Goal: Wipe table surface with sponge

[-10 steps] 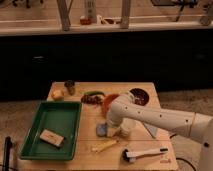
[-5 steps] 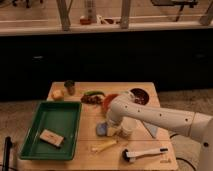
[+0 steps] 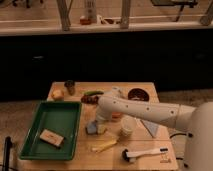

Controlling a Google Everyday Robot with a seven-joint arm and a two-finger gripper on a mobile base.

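We see the light wooden, plank-seamed table surface with a green rectangular plastic tray on its left part, and we place everything from that tray. The small blue-grey square sponge lies flat on the wood just right of the tray's right wall. The white arm's gripper is down at the sponge's far-right edge. It is closed. Inside the tray rests a tan rectangular block. Right of the tray, beyond the sponge, stands a white cup. A yellow stick-like item lies off the tray's near right corner, and a black-and-white brush lies farther right.
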